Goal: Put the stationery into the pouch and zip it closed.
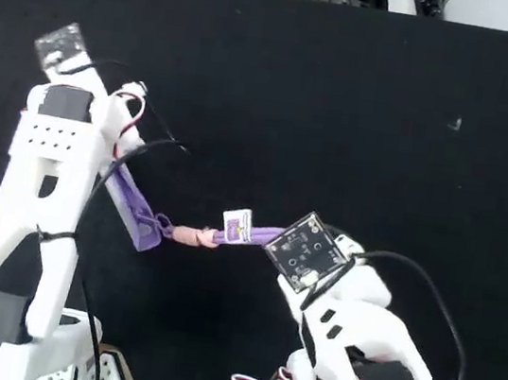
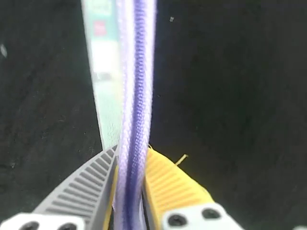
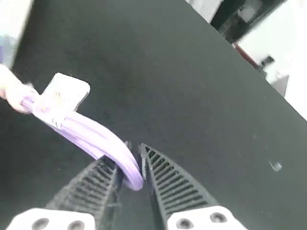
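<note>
The black table (image 1: 341, 117) is my whole workspace, with the left arm (image 1: 45, 178) standing tall on one side and the right arm (image 1: 348, 328) folded low on the other. Between them hangs the pouch (image 1: 132, 208), purple and seen edge-on, lifted clear of the cloth and tucked against the left arm.

My left gripper (image 2: 130, 154) is pressed together on the pouch's top edge, the grey and yellow fingers pinching either side of the zipper (image 2: 139, 72). The stretch of zipper running away from that grip looks closed. Whether the stationery is inside I cannot tell from this angle.

My right gripper (image 3: 133, 148) is clamped on the looped end of the purple pull cord (image 3: 96, 136). The cord runs nearly taut back toward the pouch, past a white tag (image 1: 237, 225) and a small pink connector (image 1: 194, 236).

I judge this to be the zipping step, probably late in it. To do it well I would hold the left grip firm as an anchor and draw the right gripper straight along the zipper line, not up or sideways, so the slider runs without twisting the fabric. The cord sits near the right fingertips, so a sharp tug could slip it out. I want a steady, slow pull.
</note>
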Controlling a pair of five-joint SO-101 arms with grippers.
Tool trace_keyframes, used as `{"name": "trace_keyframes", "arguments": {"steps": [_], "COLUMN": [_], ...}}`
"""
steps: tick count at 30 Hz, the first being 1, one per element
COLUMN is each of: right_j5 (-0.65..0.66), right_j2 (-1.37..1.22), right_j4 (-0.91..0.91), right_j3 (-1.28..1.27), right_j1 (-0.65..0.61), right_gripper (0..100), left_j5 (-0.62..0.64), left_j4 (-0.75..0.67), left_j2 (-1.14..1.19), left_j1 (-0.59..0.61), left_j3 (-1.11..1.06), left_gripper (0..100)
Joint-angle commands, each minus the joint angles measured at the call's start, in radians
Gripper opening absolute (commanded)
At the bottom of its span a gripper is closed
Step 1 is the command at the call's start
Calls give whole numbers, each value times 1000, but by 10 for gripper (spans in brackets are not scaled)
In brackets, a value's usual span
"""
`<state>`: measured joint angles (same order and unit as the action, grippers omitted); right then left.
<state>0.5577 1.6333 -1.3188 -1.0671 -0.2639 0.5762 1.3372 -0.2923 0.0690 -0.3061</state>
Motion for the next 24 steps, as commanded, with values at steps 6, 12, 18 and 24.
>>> {"name": "trace_keyframes", "arguments": {"steps": [6,12,18,24], "right_j5": [-32,-32,-34,-34], "right_j2": [-1,-1,-1,-1], "right_j4": [15,17,28,29], "right_j3": [-1,-2,-7,-13], "right_j1": [-34,-34,-35,-35], "right_gripper": [11,11,11,11], "left_j5": [-78,-78,-78,-78], "left_j4": [127,238,278,281], "left_j2": [-5,-5,-5,-5], "left_j1": [-119,-127,-214,-286], "left_j3": [45,82,81,90], "left_gripper": [138,263,264,264]}}
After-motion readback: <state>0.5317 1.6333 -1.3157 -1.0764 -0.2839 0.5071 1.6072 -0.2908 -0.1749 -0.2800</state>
